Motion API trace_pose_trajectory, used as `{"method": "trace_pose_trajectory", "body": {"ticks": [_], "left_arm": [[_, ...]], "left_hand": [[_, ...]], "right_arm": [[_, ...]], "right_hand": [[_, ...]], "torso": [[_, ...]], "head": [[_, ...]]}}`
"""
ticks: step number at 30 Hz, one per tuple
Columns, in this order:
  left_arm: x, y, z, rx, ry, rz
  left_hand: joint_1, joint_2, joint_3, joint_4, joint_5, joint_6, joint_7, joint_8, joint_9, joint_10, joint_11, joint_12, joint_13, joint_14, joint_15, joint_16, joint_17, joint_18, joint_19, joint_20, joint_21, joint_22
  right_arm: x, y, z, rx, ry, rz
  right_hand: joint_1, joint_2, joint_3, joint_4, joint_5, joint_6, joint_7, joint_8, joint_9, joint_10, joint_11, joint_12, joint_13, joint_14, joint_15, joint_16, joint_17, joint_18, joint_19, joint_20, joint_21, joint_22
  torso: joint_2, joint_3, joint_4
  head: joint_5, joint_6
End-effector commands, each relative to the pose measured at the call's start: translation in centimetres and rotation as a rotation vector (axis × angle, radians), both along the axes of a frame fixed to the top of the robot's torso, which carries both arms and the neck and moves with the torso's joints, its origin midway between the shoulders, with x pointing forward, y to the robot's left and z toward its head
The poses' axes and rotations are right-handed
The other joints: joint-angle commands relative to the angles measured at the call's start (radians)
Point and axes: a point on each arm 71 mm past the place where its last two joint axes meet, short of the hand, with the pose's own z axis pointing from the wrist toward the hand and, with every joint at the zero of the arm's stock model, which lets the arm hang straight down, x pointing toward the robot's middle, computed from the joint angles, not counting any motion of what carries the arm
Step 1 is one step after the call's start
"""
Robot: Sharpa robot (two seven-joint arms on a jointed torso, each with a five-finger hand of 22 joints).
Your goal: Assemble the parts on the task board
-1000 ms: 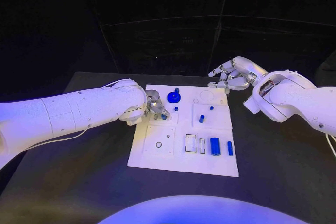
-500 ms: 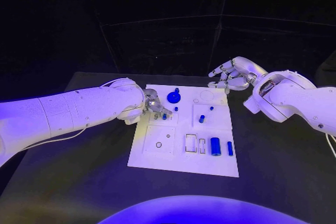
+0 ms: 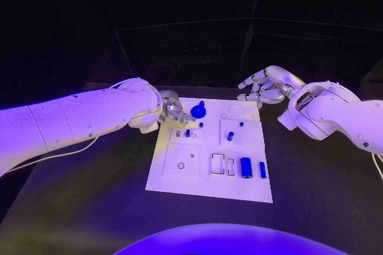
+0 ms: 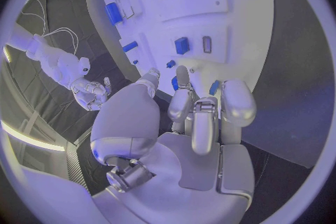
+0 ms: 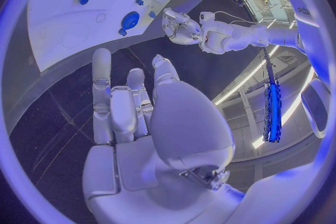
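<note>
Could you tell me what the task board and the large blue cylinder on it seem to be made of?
Task board: probably matte white plastic, flat with cut recesses, no glare. Large blue cylinder: likely smooth plastic, uniformly coloured with a faint sheen; anodised metal cannot be excluded.

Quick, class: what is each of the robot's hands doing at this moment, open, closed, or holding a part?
Left hand: closed, holding nothing, over the task board.
Right hand: open, empty, beyond the board.
</note>
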Motion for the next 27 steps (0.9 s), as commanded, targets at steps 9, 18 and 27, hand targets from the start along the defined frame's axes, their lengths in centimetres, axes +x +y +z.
{"method": "trace_pose_trajectory", "body": {"ticks": [9, 18, 27], "left_arm": [[3.3, 1.7, 3.2, 0.092, 0.073, -0.036], [6.4, 2.9, 3.3, 0.179, 0.069, 0.027], [7.2, 3.2, 1.9, 0.204, 0.092, 0.059]], "left_hand": [[0.080, 0.042, -0.067, 0.003, -0.002, -0.093, 0.045, -0.094, -0.061, -0.070, 0.040, -0.082, -0.101, 0.106, 0.027, 0.003, 0.263, -0.005, -0.038, 0.026, -0.052, -0.057], [0.079, 0.061, -0.107, 0.024, -0.002, -0.069, 0.043, -0.100, -0.079, -0.066, 0.039, -0.075, -0.097, 0.106, 0.027, 0.003, 0.263, -0.004, -0.035, 0.030, -0.050, -0.052], [0.080, 0.062, -0.130, 0.033, -0.003, -0.054, 0.039, -0.097, -0.084, -0.063, 0.036, -0.070, -0.092, 0.106, 0.025, 0.003, 0.263, -0.005, -0.030, 0.030, -0.045, -0.043]], "right_arm": [[0.1, 0.2, 0.1, 0.002, -0.007, 0.004], [0.2, 0.5, 0.1, 0.002, -0.007, 0.010], [0.3, 0.8, 0.1, 0.004, -0.008, 0.016]], "right_hand": [[-0.002, -0.005, 0.000, 0.008, 0.001, -0.008, 0.001, 0.004, 0.001, -0.002, -0.005, -0.003, -0.001, 0.011, -0.005, -0.004, -0.001, 0.013, 0.005, -0.002, -0.007, -0.001], [-0.002, -0.005, 0.000, 0.008, 0.001, -0.008, 0.001, 0.004, 0.001, -0.001, -0.005, -0.002, 0.000, 0.011, -0.005, -0.004, 0.000, 0.014, 0.006, -0.002, -0.007, -0.001], [-0.001, -0.004, 0.000, 0.008, 0.002, -0.008, 0.001, 0.004, 0.001, -0.002, -0.005, -0.003, -0.001, 0.011, -0.005, -0.003, 0.000, 0.014, 0.006, -0.002, -0.007, -0.001]], "torso": [[0.003, -0.0003, -0.0026], [0.009, -0.0031, -0.0131], [0.010, -0.0026, -0.0174]], "head": [[0.009, 0.009], [0.021, 0.016], [0.026, 0.013]]}}
